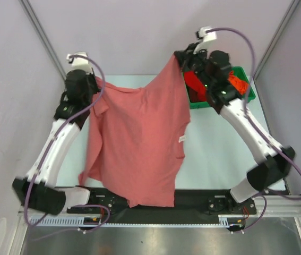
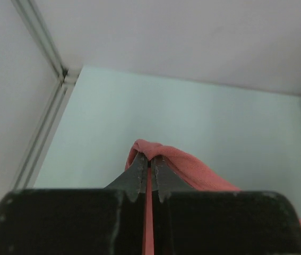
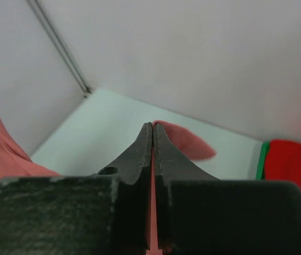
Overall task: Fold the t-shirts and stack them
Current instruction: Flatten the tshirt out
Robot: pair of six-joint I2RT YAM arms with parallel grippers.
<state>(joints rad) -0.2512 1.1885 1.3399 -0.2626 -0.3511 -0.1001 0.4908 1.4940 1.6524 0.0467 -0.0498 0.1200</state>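
Now the salmon t-shirt [image 1: 139, 133] hangs spread between the 2 grippers, held up by its far edge; the left gripper [image 1: 93, 81] pinches 1 upper corner at the far left, and the right gripper [image 1: 180, 60] pinches the other further back, so the top edge slants between them. Both wrist views show the jaws pressed together on a thin fold of pink cloth, with a small tuft poking past the tips.

The cloth falls toward the near side; its left edge bunches beside the left arm [image 1: 54, 149], its right edge runs down past a small white label [image 1: 182, 139], and its lower hem lies over the black base rail [image 1: 208, 201] between the arm bases. Whether the lower part rests on the table [image 1: 219, 143] I cannot tell from above.

Right of the shirt, pale table surface shows as far as the right arm [image 1: 251, 138]; behind the shirt a strip of it runs to the back wall.

In the far right corner sits the green tray [image 1: 251, 94], partly hidden by the right wrist; a bright red t-shirt [image 1: 194, 84] and an orange t-shirt [image 1: 239, 83] show in it. Grey walls close in on the left, right and back.
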